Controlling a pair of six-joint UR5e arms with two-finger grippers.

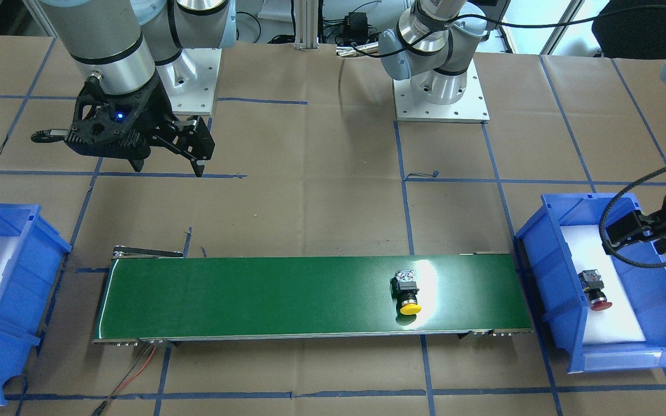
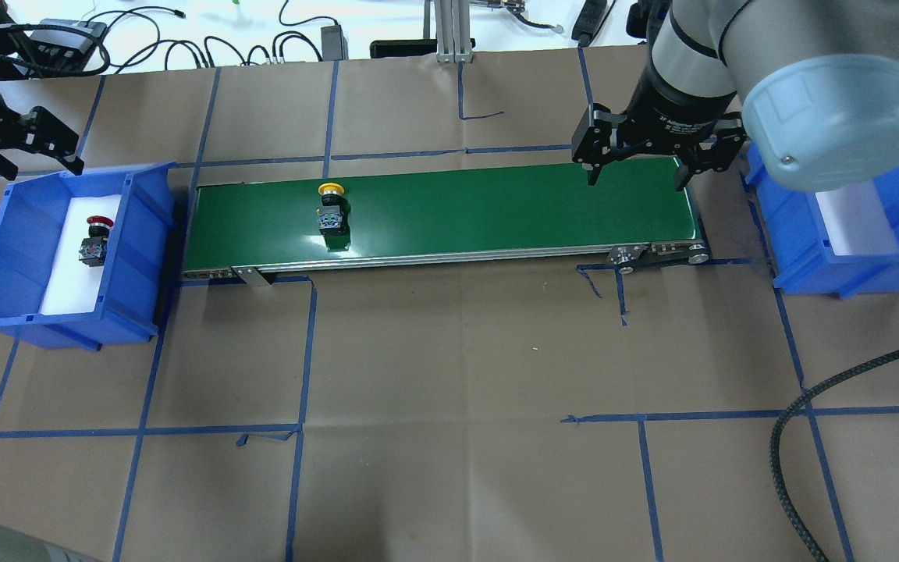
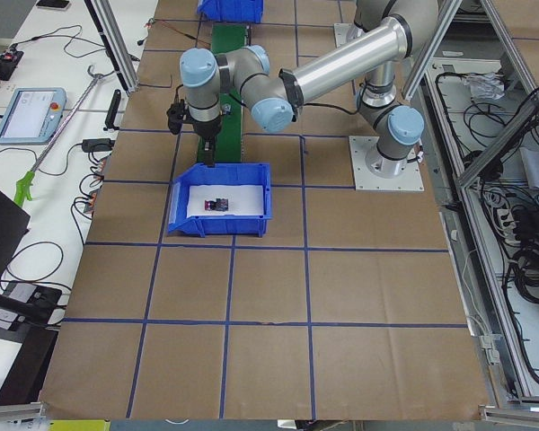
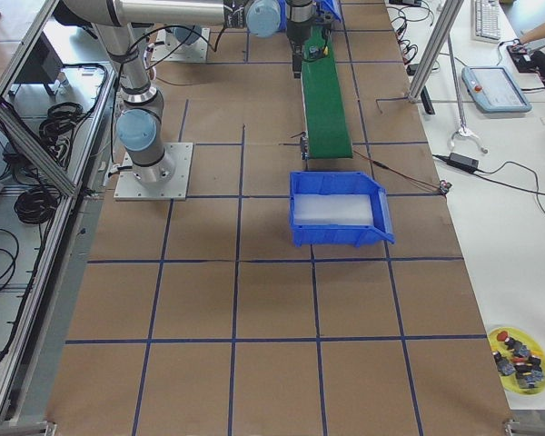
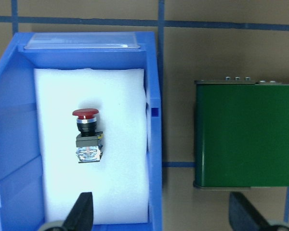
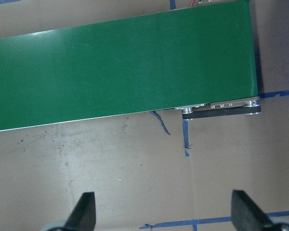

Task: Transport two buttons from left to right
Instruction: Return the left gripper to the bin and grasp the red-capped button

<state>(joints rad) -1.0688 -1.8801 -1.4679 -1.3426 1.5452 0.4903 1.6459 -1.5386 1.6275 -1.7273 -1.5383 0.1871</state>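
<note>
The yellow-capped button (image 2: 331, 209) lies on its side on the green conveyor belt (image 2: 496, 207), toward the belt's left end; it also shows in the front view (image 1: 407, 292). The red-capped button (image 5: 88, 137) lies on white foam inside the left blue bin (image 2: 145, 234), and shows from overhead (image 2: 94, 240). My left gripper (image 2: 36, 165) is open and empty, high over that bin's far side; in its wrist view (image 5: 161, 216) the red button lies ahead of the jaws. My right gripper (image 2: 637, 181) is open and empty above the belt's right end (image 6: 221, 57).
The right blue bin (image 2: 801, 234) with white foam holds nothing and stands past the belt's right end. A black braided cable (image 2: 789, 437) hangs in the air at the overhead view's near right. A yellow dish of spare buttons (image 4: 518, 359) sits on the side table.
</note>
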